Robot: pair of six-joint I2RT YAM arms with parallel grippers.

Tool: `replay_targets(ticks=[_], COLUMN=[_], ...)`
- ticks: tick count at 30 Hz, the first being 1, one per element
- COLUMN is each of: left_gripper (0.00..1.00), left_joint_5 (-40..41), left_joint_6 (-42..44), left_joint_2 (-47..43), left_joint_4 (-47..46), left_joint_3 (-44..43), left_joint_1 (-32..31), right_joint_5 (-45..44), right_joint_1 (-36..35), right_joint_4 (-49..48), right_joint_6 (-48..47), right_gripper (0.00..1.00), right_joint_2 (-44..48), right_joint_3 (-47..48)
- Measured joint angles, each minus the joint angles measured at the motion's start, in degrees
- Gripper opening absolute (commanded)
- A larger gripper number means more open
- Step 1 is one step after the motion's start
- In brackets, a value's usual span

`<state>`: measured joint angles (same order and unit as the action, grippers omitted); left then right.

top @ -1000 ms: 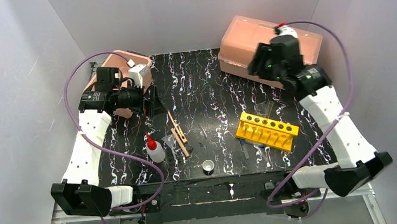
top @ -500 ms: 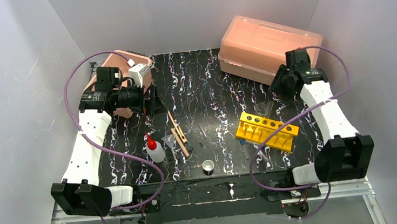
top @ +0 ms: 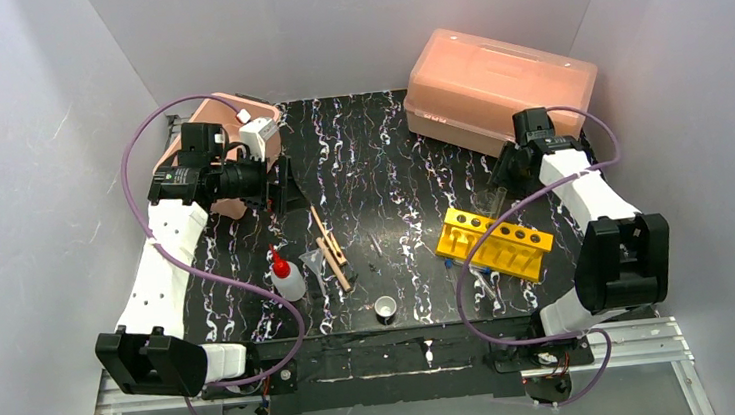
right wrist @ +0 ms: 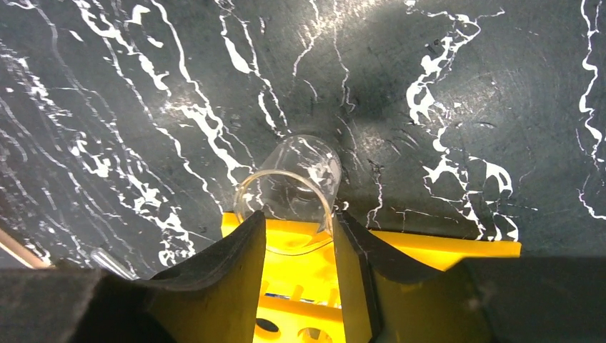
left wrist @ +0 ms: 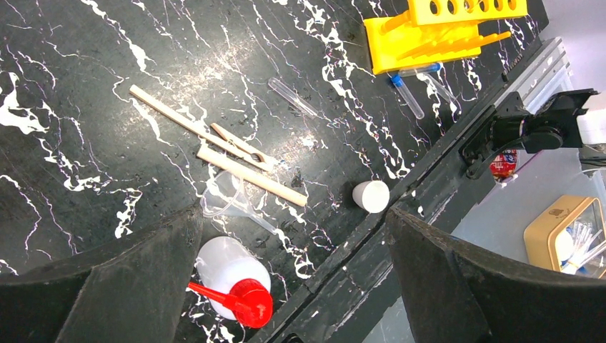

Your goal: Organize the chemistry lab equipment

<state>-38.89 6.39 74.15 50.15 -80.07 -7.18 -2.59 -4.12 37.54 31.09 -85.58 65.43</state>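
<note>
clear glass beaker (right wrist: 293,186) | rim between 2 fingers (right wrist: 229,271) | yellow holed rack (right wrist: 429,246) just beside

Around the right tool (top: 497,178), the yellow rack (top: 494,244) crowds 6 o'clock and the pink box (top: 493,81) stands at 12; bare counter (top: 390,165) lies toward 9.

Pink lidded box (top: 498,84), marbled table (top: 379,156)

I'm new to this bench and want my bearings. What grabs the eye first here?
The bright yellow holed rack stands out on the black marbled table, right of centre, with the big pink lidded box at the far right corner. The right gripper, closing, sits at a clear glass beaker just behind the rack. A white squeeze bottle with a red nozzle stands front left.
</note>
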Motion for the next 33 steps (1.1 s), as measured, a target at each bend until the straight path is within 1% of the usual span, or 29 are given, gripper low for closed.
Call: replay_targets(ticks=[6,11,15,21,27,30,33], left_gripper=[0.99,0.99,0.99,0.99,0.99,0.99,0.99], left_joint_5=[0.2,0.4,0.6,1.0,1.2,1.3,1.4], left_joint_6=[0.0,0.0,0.2,0.6,0.9,1.1,1.1], left_joint_2=[0.0,0.0,0.0,0.0,0.0,0.0,0.0], left_joint_4=[0.0,0.0,0.0,0.1,0.5,0.5,0.7], left_joint_3=[0.0,0.0,-0.1,-0.1,-0.2,-0.2,-0.2], left_joint_1=[0.0,0.0,0.0,0.0,0.0,0.0,0.0], right_joint_5=[-1.6,-2.5,-2.5,-2.3,-3.5,-5.1,-6.5], right_joint_1=[0.0,0.0,0.0,0.0,0.0,-0.1,-0.2], right_joint_4=[-0.5,-0.6,-1.9,-3.9,-4.3,-2.7,-1.1], right_joint_6=[-0.3,-0.3,-0.3,-0.3,-0.2,-0.6,-1.5], right_gripper=[0.45,0.41,0.34,0.14,0.02,0.01,0.01], right_joint_2=[-1.5,-1.8,-3.0,-5.5,-6.7,-6.9,-7.2], right_joint_3=[-1.9,-3.8,-4.2,-4.2,-2.4,0.8,6.7])
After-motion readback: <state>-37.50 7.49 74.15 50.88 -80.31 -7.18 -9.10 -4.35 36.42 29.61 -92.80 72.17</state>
